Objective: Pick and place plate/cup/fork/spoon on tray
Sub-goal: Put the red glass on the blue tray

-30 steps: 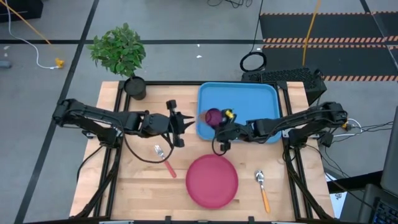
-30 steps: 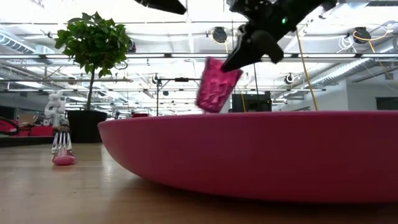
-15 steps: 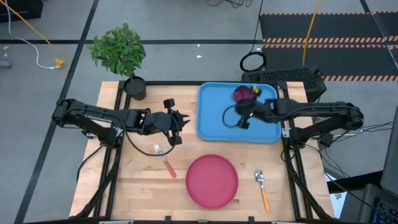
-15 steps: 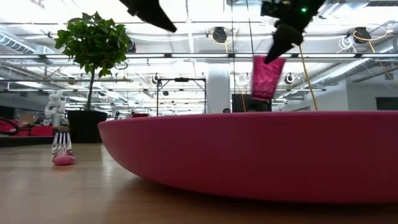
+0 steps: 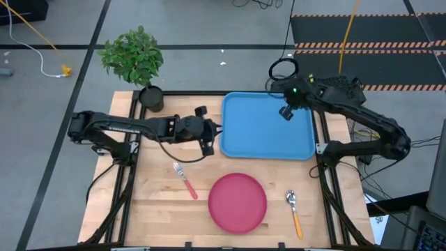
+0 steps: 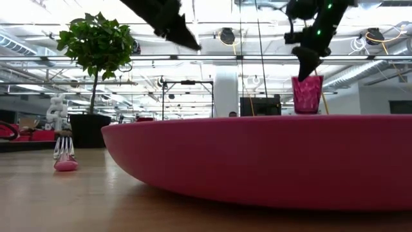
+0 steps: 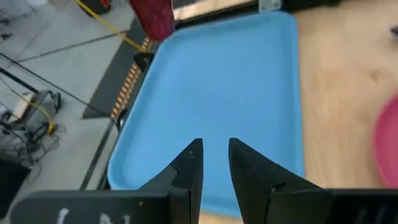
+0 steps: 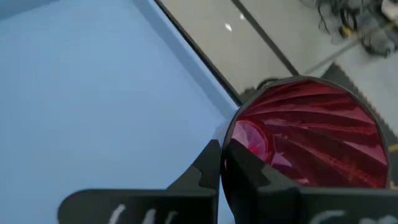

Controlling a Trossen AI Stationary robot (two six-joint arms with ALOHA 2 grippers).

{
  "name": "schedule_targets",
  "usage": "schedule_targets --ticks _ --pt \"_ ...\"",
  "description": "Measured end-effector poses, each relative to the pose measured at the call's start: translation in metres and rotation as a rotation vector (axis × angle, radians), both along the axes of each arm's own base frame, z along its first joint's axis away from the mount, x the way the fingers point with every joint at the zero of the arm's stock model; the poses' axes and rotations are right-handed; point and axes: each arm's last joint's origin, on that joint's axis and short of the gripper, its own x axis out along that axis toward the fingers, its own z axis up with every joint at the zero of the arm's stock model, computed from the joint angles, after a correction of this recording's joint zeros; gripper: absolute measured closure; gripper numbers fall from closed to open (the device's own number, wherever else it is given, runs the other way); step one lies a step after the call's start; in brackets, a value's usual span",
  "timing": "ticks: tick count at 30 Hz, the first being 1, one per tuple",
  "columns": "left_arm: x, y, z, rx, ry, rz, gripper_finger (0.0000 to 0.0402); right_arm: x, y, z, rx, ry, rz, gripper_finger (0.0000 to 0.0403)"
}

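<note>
Right hand (image 5: 286, 111): clamped on the cup (image 8: 311, 140) rim, above the tray (image 5: 268, 143) far-right corner (cup upright).
Left hand (image 7: 215, 163): fingers apart, waiting left of tray.

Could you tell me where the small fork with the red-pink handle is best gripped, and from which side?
Probably from straight above, fingers closing across the middle of the handle of the small fork with the red-pink handle. It lies flat on the wooden table, clear of the round pink-red plastic plate, its silver tines toward the idle left gripper, the nearer arm.
</note>
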Motion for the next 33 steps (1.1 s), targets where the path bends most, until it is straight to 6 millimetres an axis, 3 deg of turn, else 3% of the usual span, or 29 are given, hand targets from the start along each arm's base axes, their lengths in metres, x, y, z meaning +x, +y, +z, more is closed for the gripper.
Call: schedule_targets --ticks 6,14,22,33 --pt "0.004 0.002 -0.011 0.004 0.047 0.002 0.0321 -0.007 -0.032 -0.017 0.096 0.022 -0.084 0.04" --pt "0.005 0.0 -0.008 0.005 0.03 -0.004 0.0321 -0.014 -0.058 -0.036 0.168 0.064 -0.212 0.0399" --pt "0.005 0.0 -0.008 0.017 0.034 -0.013 0.0321 -0.013 -0.066 -0.04 0.136 0.019 -0.238 0.0399" --pt "0.005 0.0 -0.008 0.018 0.035 -0.014 0.0321 -0.019 -0.062 -0.068 0.169 0.039 -0.262 0.0399"
